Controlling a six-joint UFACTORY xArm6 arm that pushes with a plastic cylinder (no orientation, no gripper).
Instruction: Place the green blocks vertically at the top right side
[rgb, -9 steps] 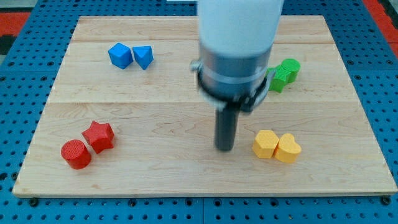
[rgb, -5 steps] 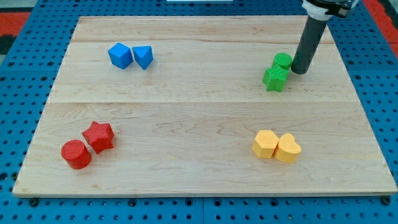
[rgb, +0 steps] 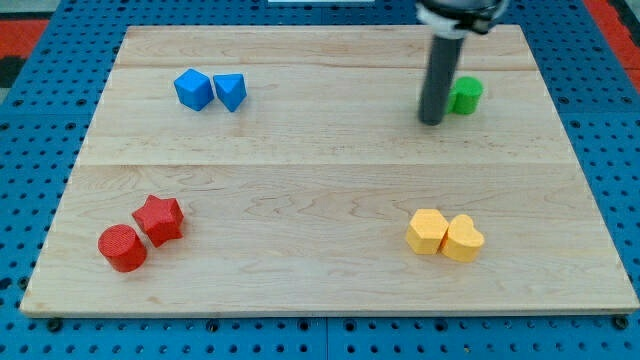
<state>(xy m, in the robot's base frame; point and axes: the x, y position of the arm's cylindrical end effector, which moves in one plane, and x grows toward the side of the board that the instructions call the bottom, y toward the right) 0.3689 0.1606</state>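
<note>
My tip (rgb: 431, 122) rests on the pale wooden board (rgb: 300, 170) in its upper right part, just to the view's left of a green plastic cylinder block (rgb: 465, 95); whether it touches the block I cannot tell. I have no jaws to open or close, only a straight dark rod, so I hold nothing. Only one green block shows fully; my rod partly hides a second one. A push from this side could slide the green block toward the board's right edge or scatter the pair instead of stacking them vertically. Well apart lie two blue blocks (rgb: 210, 90), the red star (rgb: 159, 219) and red cylinder (rgb: 122, 247), and two yellow blocks (rgb: 445, 235).
</note>
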